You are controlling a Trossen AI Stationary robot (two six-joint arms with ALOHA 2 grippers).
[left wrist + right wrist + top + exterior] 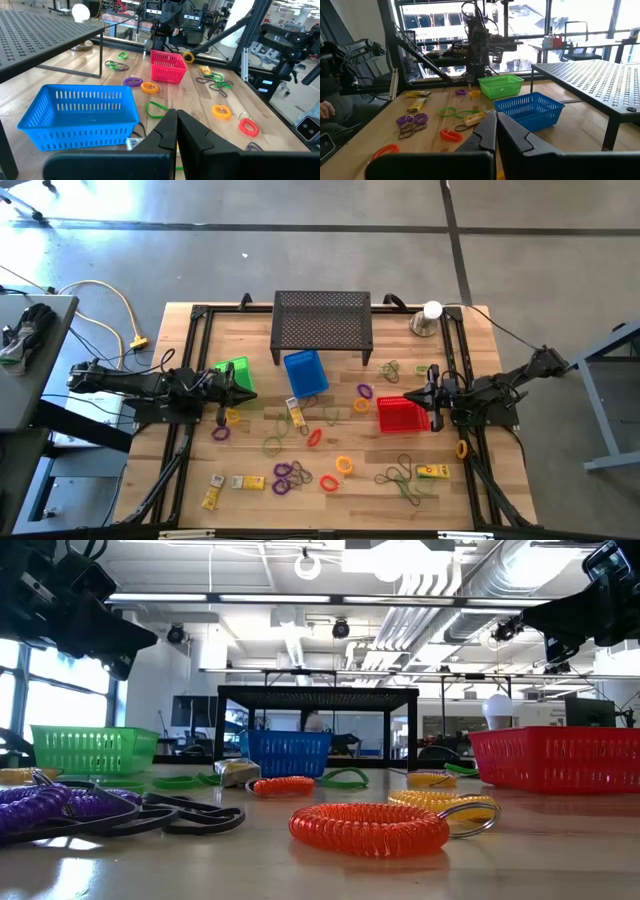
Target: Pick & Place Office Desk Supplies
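Both arms hang above the surface (440,500) with nothing in them, which suggests the sorting has not started. The left gripper (243,393) sits at the left side, just beside the green basket (232,370), its fingers pressed together and empty. The right gripper (412,402) mirrors it on the right, at the red basket (401,415), equally closed and empty. Each points inward at the middle of the surface, a waiting pose that keeps the work area open to the overhead camera.

The supplies lie scattered, not grouped, so they read as loose items laid out for picking. A cluster of purple loops (290,476) lies toward the near edge, with an orange loop (343,465) and a red loop (314,437) close by. A green loop (272,445) sits nearer the middle. Yellow packets (233,482) lie at the near left, and another packet (432,471) at the near right.

The blue basket (305,372) stands centrally, just in front of the black perforated stand (322,320) at the far side. The three baskets look empty from above and are probably the places meant to receive the supplies, each within easy reach of an arm. The silver cup with its white ball (428,317) stands at the far right corner, well apart from the loops.
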